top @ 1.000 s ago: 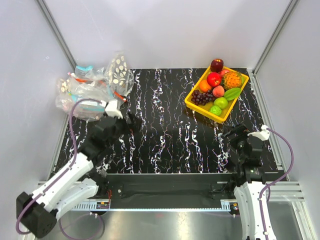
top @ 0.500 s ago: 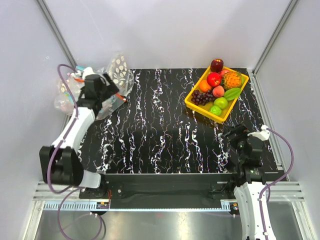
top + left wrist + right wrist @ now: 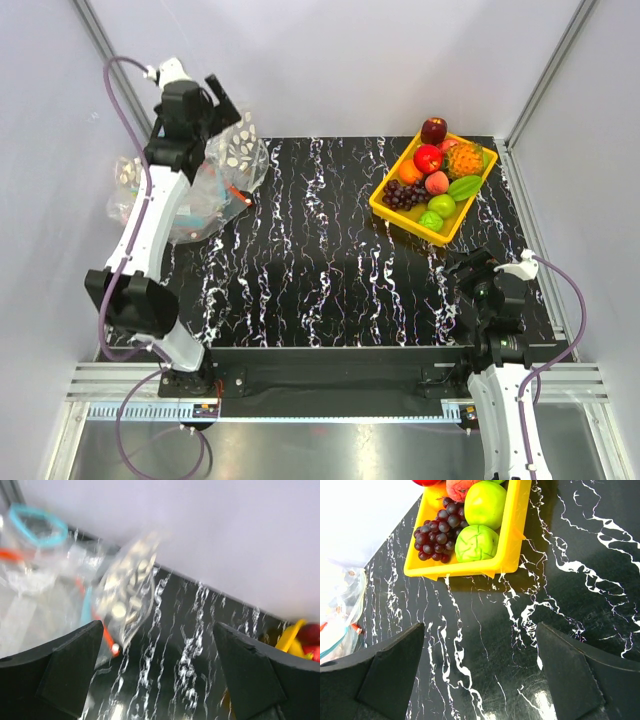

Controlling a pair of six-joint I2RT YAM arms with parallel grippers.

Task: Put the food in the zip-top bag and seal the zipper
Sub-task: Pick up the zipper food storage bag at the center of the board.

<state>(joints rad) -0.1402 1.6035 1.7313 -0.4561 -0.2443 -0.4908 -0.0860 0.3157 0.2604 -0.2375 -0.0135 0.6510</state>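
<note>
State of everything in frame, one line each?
Left gripper: open, empty, high over the bag pile.
Right gripper: open, empty, low over the table.
Toy fruits: in the yellow tray, none bagged.
Bag pile: crumpled at the far-left corner, not held.

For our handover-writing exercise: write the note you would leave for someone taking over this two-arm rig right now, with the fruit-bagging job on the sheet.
Left gripper: open, empty, raised over the pile of clear bags at far left.
Right gripper: open, empty, on the near side of the yellow tray.
Fruit: in the tray.
Done: nothing; no bag picked, no fruit bagged.
Left: pull the plain bag from the pile (I cannot pick it out here), load it, seal the zipper.
</note>
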